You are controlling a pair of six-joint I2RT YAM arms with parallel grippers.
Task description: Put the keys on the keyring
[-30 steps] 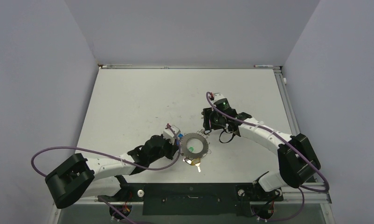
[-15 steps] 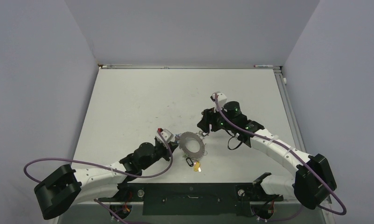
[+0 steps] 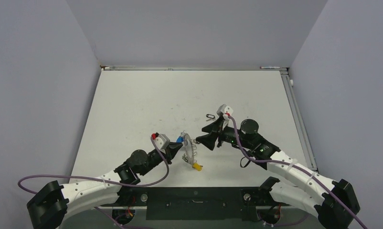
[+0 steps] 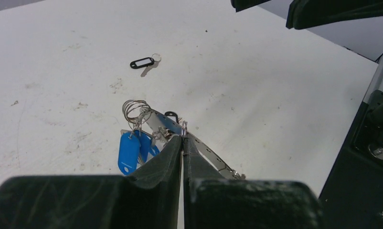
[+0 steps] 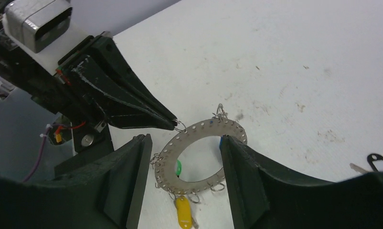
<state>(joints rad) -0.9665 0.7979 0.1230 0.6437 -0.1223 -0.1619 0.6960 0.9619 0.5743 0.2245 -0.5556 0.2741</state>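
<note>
keyring point(image 5: 195, 130): tipped up on edge over the surface point(image 3: 132, 105), a small wire loop on its rim pinched in the closed left claw point(image 4: 182, 139).
right claw point(image 3: 199, 140): spread wide, flanking the keyring, gripping nothing.
left wrist view: blue tags point(image 4: 128, 151) on the keyring.
right wrist view: yellow tag point(image 5: 182, 211), green tag point(image 5: 178, 167).
black-tagged key point(image 4: 142, 62): flat on the surface, well apart.

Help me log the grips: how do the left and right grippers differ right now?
The left gripper is shut, pinching the keyring by a small wire loop on its rim; the right gripper stands open, holding nothing. The left holds the ring tilted; the right only faces it. Both point toward the keyring.
</note>
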